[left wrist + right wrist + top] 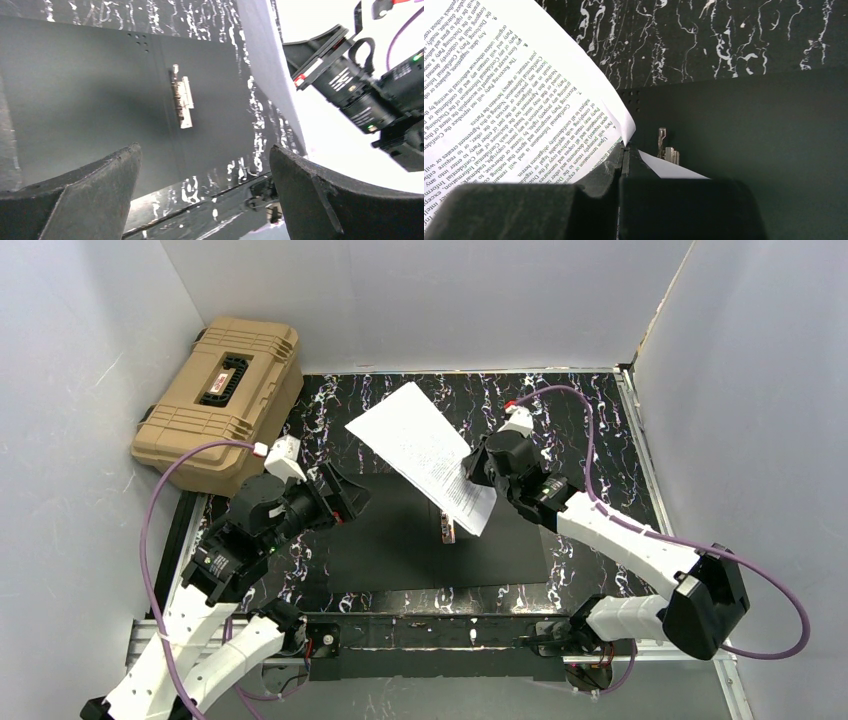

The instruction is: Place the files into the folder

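Printed on files [499, 90], upper left of right gripper [625, 152]: "Receiving Party", "Confidential Information", "Disclosing Party"; clause numbers 7, 8, 9.
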You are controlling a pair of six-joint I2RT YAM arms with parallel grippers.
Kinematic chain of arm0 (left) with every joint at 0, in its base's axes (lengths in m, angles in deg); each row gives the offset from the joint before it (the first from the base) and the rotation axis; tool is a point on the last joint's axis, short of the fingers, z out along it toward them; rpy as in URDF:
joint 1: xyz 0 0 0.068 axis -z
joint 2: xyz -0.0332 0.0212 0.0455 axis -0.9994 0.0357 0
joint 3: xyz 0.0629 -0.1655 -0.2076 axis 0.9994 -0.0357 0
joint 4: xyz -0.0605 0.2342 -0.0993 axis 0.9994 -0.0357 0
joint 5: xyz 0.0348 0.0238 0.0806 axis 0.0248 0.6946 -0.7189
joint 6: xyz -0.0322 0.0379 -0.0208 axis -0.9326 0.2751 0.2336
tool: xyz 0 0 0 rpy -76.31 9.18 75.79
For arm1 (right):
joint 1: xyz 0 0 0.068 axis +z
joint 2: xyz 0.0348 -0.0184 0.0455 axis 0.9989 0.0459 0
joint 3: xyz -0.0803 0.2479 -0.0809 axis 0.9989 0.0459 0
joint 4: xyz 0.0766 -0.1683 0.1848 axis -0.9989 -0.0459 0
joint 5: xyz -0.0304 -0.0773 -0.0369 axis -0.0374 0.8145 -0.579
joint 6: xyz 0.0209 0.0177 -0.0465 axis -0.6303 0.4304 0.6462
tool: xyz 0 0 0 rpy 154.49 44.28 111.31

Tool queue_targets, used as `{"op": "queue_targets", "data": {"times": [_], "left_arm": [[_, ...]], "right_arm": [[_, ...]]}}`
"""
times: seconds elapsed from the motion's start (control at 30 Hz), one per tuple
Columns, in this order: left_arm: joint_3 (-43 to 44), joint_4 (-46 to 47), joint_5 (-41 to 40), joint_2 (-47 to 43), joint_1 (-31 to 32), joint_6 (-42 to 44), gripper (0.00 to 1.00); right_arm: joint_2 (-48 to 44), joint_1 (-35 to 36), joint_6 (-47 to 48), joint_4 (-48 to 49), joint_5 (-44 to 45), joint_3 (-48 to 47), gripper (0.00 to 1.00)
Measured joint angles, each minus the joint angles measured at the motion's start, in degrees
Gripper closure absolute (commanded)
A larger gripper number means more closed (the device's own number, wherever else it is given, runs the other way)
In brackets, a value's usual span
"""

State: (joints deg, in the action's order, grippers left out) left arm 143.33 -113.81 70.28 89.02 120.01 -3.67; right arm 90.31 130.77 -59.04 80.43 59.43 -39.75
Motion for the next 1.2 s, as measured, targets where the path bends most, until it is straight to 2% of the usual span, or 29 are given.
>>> {"op": "queue_targets", "data": {"times": [0.43,1.2], "left_arm": [[-1.7,7.7,5.9,0.6,0.0,-9.8,0.03],[-3.6,10.2,7.8,1.8,0.0,-11.7,0.05]], "right_arm": [[-1.3,7.7,-1.6,-1.5,6.7,-0.8,0.99],[-1.9,10.7,-2.6,-1.9,10.8,-2.4,0.99]]}}
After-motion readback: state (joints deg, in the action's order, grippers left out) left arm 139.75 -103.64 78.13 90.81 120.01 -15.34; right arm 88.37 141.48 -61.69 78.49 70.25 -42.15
